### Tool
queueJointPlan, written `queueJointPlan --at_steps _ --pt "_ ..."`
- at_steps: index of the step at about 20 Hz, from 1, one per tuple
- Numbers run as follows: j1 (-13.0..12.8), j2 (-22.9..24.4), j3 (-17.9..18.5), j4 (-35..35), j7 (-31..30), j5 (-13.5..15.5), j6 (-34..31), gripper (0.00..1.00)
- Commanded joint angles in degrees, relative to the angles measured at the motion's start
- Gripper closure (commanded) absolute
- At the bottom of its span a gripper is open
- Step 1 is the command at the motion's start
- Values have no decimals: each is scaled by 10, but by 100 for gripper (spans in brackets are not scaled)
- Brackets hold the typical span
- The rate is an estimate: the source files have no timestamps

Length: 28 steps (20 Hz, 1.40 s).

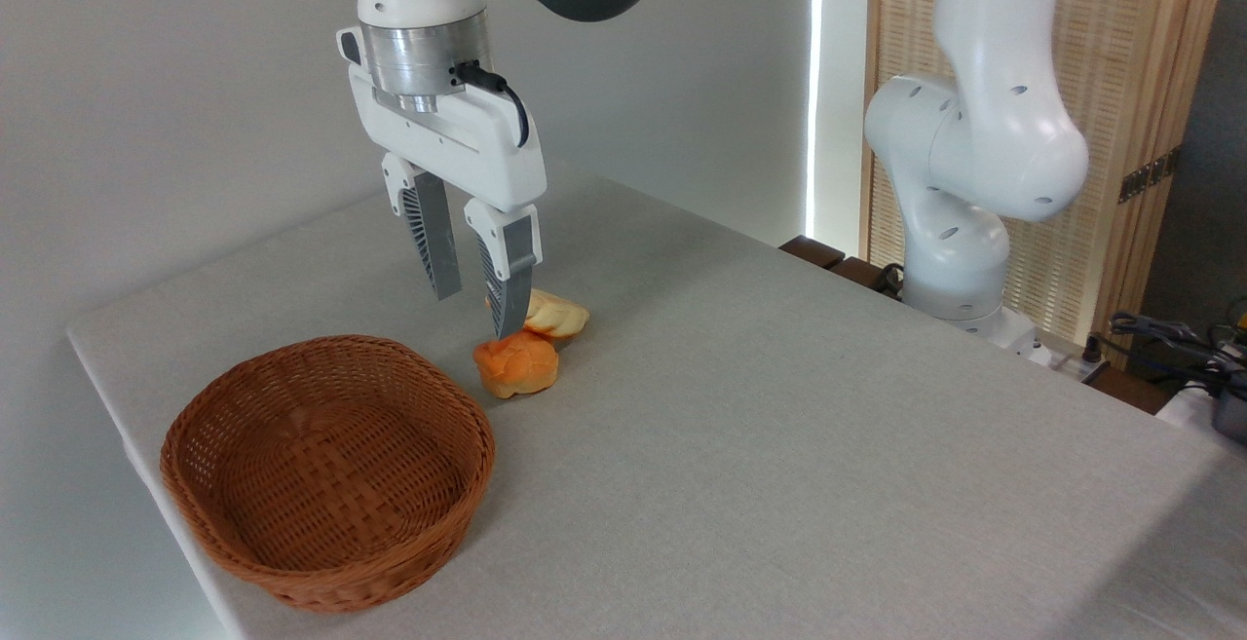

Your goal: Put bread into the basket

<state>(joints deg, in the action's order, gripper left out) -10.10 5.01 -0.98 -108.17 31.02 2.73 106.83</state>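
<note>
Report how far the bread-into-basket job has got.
Done: nothing has been delivered; the basket holds no bread. In hand: the tool hangs open well above the pale braided bread, which lies on the table behind the orange bun, gripping nothing. Left: lower, close on the bread, lift it, carry it over the basket and let go.

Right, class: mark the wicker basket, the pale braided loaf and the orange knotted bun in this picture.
wicker basket (230,562): camera view, on the front rim.
pale braided loaf (561,316): camera view, on its visible right end.
orange knotted bun (517,364): camera view, on the top middle.
</note>
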Motion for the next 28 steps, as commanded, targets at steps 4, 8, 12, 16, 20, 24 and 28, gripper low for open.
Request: queueJointPlan --at_steps 4,8,12,16,20,24,28 --pt "-3 -1 8 11 2 9 -10 0" --pt "-3 -4 8 23 2 7 -10 0" --pt "-2 -4 9 23 3 7 -12 0" --pt "-2 -4 9 22 3 6 -12 0" --pt "-2 -4 9 23 4 7 -12 0" --pt "-2 -6 9 22 3 6 -12 0" --pt "-3 -12 5 21 4 7 -12 0"
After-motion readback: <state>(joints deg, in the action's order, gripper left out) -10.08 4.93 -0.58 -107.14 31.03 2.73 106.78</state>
